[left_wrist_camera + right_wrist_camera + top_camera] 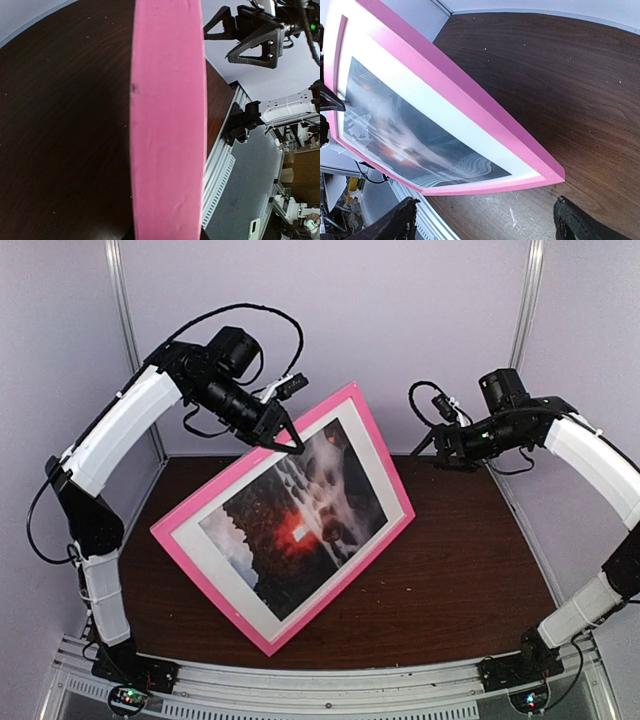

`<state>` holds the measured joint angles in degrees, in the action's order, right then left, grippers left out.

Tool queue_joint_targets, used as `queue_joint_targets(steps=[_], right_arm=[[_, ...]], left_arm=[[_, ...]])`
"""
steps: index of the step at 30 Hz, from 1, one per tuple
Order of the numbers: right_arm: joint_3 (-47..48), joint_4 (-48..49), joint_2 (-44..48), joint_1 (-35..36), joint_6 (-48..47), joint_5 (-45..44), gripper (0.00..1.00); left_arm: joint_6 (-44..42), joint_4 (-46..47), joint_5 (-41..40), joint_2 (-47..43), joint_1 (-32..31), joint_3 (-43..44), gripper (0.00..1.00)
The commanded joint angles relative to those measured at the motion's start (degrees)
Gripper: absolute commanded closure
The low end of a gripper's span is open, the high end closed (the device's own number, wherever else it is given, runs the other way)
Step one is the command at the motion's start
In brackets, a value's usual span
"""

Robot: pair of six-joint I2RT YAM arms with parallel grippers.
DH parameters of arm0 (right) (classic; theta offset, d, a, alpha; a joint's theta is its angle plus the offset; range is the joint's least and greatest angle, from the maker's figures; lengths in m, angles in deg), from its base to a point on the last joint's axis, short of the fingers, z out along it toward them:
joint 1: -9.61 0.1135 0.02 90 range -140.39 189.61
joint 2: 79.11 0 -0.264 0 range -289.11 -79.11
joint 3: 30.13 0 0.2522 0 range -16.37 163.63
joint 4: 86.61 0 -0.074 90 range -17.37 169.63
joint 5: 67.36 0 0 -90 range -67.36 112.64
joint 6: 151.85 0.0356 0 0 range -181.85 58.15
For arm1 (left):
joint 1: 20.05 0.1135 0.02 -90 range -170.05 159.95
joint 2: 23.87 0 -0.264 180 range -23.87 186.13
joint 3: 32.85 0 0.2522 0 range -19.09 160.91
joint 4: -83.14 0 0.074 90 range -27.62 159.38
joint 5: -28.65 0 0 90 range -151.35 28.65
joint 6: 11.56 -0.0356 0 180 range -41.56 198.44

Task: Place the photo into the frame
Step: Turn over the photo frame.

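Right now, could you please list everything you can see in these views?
frame: one, pink rim, tilted up over the table's middle
photo: one, dark with red-orange glow, inside the frame
mat: one, white, bordering the photo
table: one, dark brown wood, beneath the frame
rail: one, silver, along the table's near edge
backdrop: one, pale lilac, behind the table
left arm, right arm: two, white and black, either side
left jaws: one pair, black, shut on the frame's upper edge
right jaws: one pair, black, open, clear of the frame

The photo [300, 520] sits in the frame [215, 585], which is held tilted above the table [470, 570].
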<state>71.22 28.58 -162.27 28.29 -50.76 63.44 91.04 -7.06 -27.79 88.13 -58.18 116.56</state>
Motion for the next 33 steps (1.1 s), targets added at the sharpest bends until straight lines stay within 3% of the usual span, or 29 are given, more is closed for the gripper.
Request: queue_joint_targets(steps=[1, 10, 19, 26, 33], right_arm=[[-0.8, 2.2, -0.4, 0.2, -3.8, 1.8, 0.04], [0.3, 4.6, -4.3, 0.0, -13.6, 0.6, 0.0], [9.7, -2.6, -15.3, -1.3, -24.6, 9.7, 0.04], [13.5, -7.8, -20.1, -1.6, -30.6, 23.7, 0.22], [11.8, -9.6, -21.1, -1.6, -33.1, 28.2, 0.46]], left_arm=[[3.0, 8.7, 12.8, 0.7, 1.2, 1.7, 1.0], [2.9, 11.2, 19.7, 3.4, 1.5, 0.7, 1.0], [-0.1, 11.2, 23.4, 4.1, 1.6, -0.5, 1.0], [-1.2, 11.2, 24.2, 4.7, 2.4, -1.0, 1.0], [-1.2, 12.4, 25.4, 5.4, 3.4, -2.8, 1.0]])
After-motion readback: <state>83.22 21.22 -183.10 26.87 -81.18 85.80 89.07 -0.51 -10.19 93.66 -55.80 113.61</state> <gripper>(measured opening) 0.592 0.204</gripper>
